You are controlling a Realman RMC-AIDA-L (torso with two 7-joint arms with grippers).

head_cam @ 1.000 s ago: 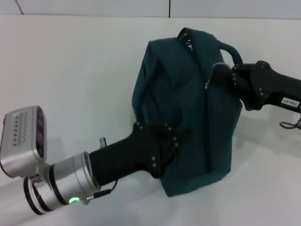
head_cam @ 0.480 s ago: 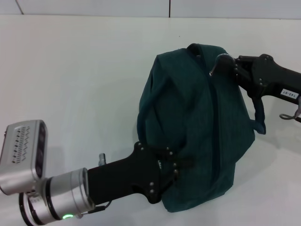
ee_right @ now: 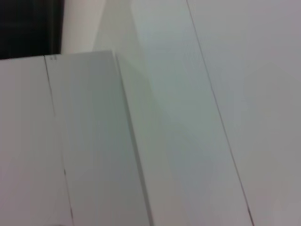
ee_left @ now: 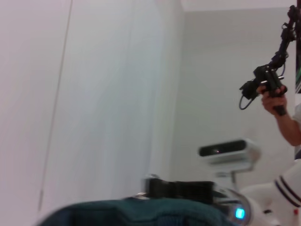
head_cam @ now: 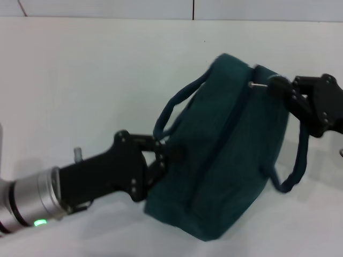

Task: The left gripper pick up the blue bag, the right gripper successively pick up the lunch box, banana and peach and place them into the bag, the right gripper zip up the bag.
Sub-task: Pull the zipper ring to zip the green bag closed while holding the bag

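The blue bag (head_cam: pixel 230 155) stands tilted on the white table, its zipper line running along the top and down the near face. My left gripper (head_cam: pixel 163 154) is shut on the bag's near-left edge, just below one rope handle (head_cam: pixel 177 107). My right gripper (head_cam: pixel 269 83) is at the bag's far top corner, shut on the metal zipper pull (head_cam: pixel 252 84). The second handle (head_cam: pixel 295 160) hangs loose on the right. A strip of the bag's fabric (ee_left: pixel 131 212) shows in the left wrist view. The lunch box, banana and peach are out of view.
The white table (head_cam: pixel 96 80) spreads to the left and behind the bag, ending at a wall (head_cam: pixel 161 8) at the back. The right wrist view shows white wall panels (ee_right: pixel 94 141) and a dark area at the top left. A person's hand holding a device (ee_left: pixel 270 89) appears far off.
The right gripper has drawn the zipper pull to the right. The bag has swung round and tipped up onto its base. The left arm has pulled back to the left, still on the bag.
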